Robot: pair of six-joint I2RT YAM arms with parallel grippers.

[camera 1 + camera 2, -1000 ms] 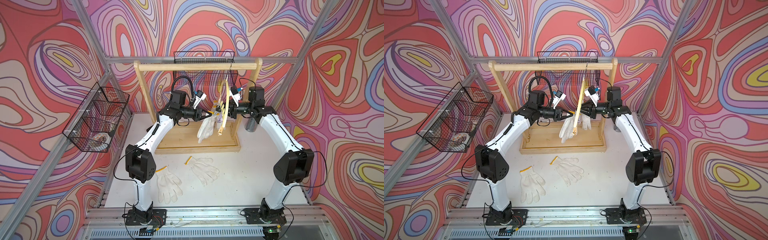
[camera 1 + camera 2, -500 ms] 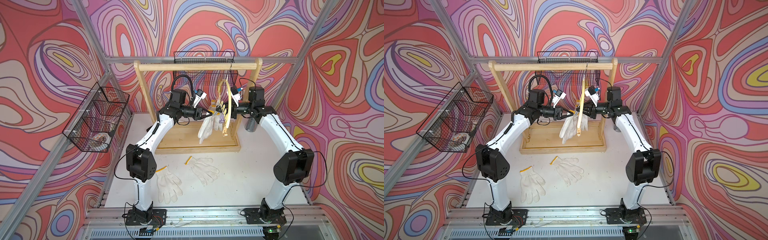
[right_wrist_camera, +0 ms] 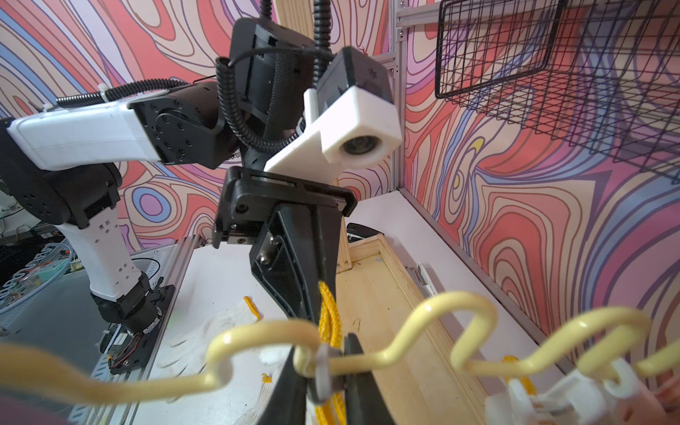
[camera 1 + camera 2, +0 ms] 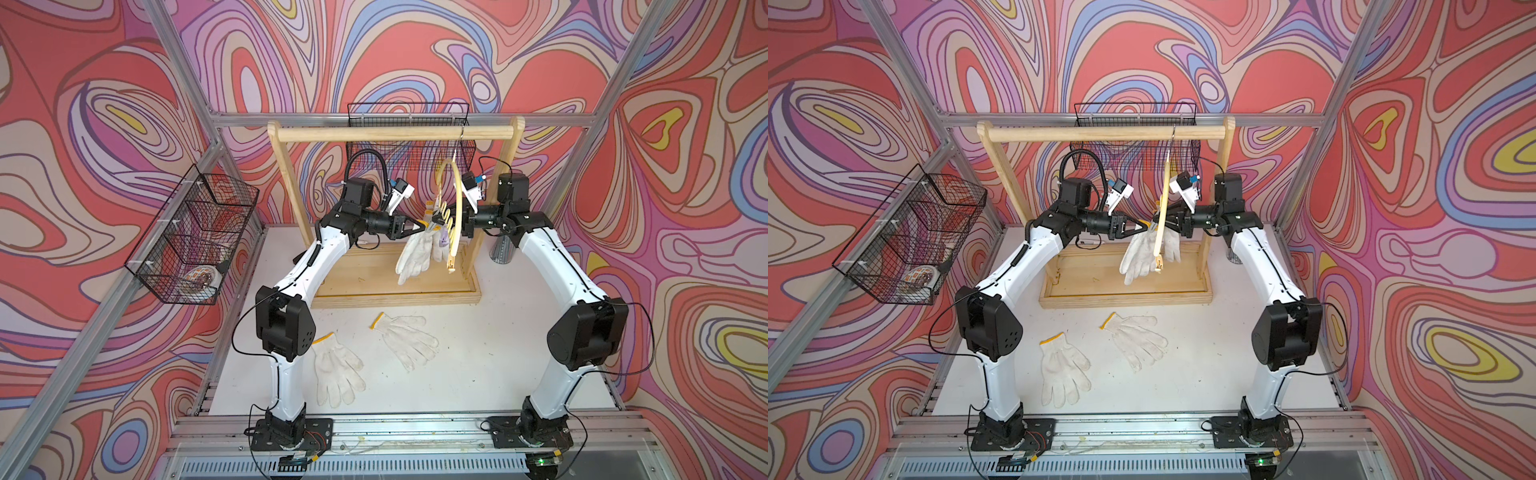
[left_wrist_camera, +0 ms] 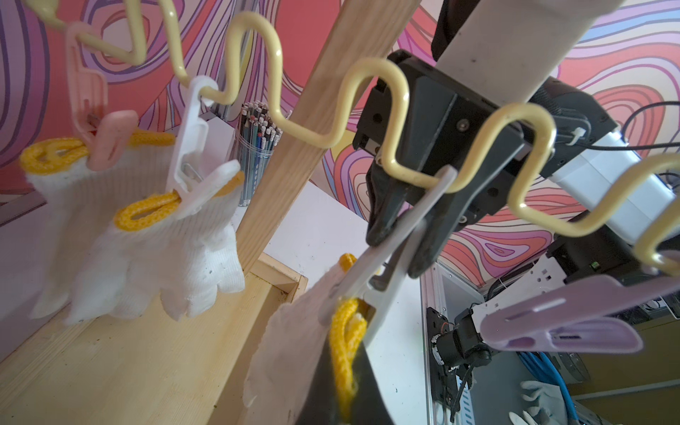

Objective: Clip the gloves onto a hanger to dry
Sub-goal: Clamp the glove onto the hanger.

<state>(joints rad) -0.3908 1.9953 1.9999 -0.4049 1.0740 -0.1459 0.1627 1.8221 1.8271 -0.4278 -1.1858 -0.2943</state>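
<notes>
top views: 3rd glove is in hand. left tool (image 4: 420, 226) is clamped on the yellow cuff of the held glove (image 4: 415, 257), lifting it to the hanger (image 4: 458, 208) hooked on the wooden rail (image 4: 390, 134). 2 more lie flat on the counter (image 4: 498, 353), well apart from the rack: loose glove by the left arm (image 4: 337, 370), loose glove mid-counter (image 4: 409, 338).

left wrist: right tool (image 5: 399, 246) is squeezed on the tail of a white clip (image 5: 382, 279); the cuff sits in the clip's mouth. my read: you ease the right tool off so the clip bites, then part the left tool. 2 clipped gloves (image 5: 147, 239) hang near on one side, a purple clip (image 5: 559, 323) just beside on the other. back out straight.

right wrist: the hanger's wavy bar (image 3: 257, 326) crosses between both tools; likely snag if you pull sideways. cuff depth in the clip is blurred, can't tell.
</notes>
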